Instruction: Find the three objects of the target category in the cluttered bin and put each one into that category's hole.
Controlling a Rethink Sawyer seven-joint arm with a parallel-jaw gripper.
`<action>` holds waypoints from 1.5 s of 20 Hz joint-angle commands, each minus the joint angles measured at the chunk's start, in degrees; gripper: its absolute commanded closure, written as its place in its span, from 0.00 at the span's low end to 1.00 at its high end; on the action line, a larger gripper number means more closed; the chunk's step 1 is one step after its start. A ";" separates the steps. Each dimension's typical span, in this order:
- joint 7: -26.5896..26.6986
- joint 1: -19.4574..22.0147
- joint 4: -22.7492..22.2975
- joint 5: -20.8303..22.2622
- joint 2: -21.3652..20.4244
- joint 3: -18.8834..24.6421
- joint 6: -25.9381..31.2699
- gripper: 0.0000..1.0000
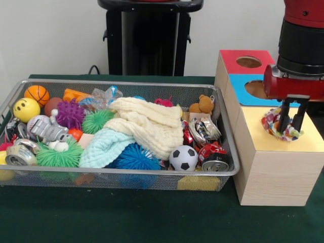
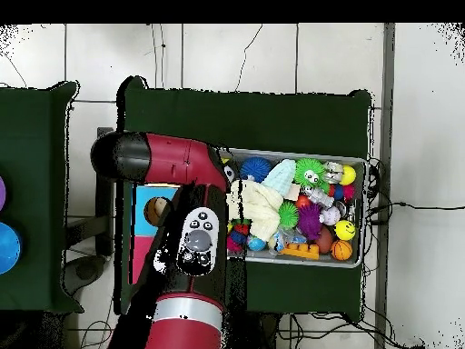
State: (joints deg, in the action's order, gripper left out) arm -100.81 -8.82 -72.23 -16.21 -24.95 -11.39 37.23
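Now we're at drop-off: gripper [image 1: 291, 121] clamped on a crumpled multicolour wrapper [image 1: 278, 124] over the yellow box top [image 1: 263, 136] at right, next needs its hole, not visible here.

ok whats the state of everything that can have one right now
hand: shut on the multicoloured crinkled wrapper, over the yellow box top
round hole in the red panel: open
red crushed drink can: dented, on its side
cream knitted cloth: crumpled over the toys
wire mesh bin: full
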 commanded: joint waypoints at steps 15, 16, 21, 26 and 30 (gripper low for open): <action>2.54 4.68 -9.57 7.01 1.67 7.53 -0.53 1.00; 2.28 4.71 -9.41 7.13 1.85 7.73 -0.67 1.00; 1.59 5.11 -8.34 7.95 2.96 9.36 -1.40 1.00; 2.81 6.06 -6.39 9.62 5.17 11.02 -1.92 1.00; 3.56 8.02 -5.43 10.12 7.65 14.07 -4.66 1.00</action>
State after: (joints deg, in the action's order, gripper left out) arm -100.81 -4.70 -73.41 -10.92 -26.16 -5.67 37.26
